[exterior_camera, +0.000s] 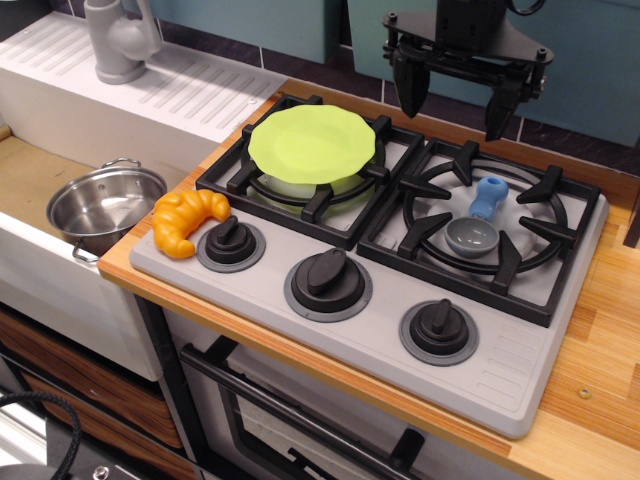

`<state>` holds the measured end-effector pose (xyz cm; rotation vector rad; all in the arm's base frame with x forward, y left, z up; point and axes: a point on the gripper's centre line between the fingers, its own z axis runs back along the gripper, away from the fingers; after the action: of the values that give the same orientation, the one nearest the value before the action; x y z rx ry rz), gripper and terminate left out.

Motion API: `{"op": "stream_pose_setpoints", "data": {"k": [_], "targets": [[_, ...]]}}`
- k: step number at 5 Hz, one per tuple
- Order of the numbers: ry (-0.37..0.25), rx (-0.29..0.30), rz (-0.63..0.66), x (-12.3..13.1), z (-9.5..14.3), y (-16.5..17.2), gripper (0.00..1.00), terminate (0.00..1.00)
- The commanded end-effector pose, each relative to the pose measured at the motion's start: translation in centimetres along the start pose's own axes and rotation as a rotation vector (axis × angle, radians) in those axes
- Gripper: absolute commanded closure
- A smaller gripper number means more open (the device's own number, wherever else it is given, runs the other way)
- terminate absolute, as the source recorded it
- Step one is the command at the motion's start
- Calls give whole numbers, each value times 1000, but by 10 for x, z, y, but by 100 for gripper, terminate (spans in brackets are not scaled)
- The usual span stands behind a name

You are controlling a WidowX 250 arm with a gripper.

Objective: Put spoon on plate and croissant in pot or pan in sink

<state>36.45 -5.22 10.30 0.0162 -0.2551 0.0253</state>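
Observation:
The spoon (477, 222), grey bowl and stubby light-blue handle, lies on the right burner grate. A lime-green plate (314, 144) rests on the left burner. At the stove's front left corner lies the orange croissant (186, 219), next to a knob. The shiny steel pot (104, 205) stands inside the sink (30, 180), empty. My gripper (455, 100) hangs open high above the back of the right burner, holding nothing, well above the spoon.
Three black knobs (328, 280) line the grey stove front. A grey tap (120, 40) and ridged white drainboard (190, 95) sit behind the sink. Wooden counter (610, 340) runs along the right side. An oven door handle (300, 410) is below.

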Motion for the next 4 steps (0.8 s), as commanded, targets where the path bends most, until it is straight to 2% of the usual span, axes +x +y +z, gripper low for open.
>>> {"op": "stream_pose_setpoints", "data": {"k": [1, 4], "targets": [[0, 0, 0, 0, 0, 0, 0, 0], [-49, -3, 50, -8, -29, -15, 0, 0]]}}
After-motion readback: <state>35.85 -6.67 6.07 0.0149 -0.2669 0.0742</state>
